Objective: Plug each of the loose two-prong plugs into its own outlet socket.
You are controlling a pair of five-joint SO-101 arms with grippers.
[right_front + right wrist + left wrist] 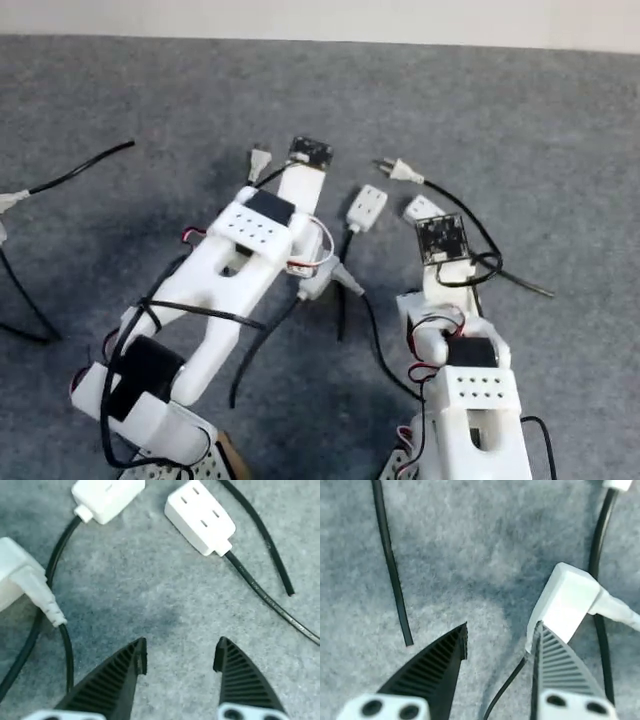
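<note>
The left gripper point(500, 635) is being held part open, the white connector point(565, 602) being seen just beside one fingertip point(546, 647).

Grey felt-like carpet point(560, 130) covers work surface; pale wall strip point(400, 20) along far edge; lighting even.

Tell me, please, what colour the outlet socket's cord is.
The cord is black; the right wrist view shows it best.

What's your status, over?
Left claw open, beside a socket. Right claw open, empty. Both plugs loose. Cord crosses between arms.
</note>
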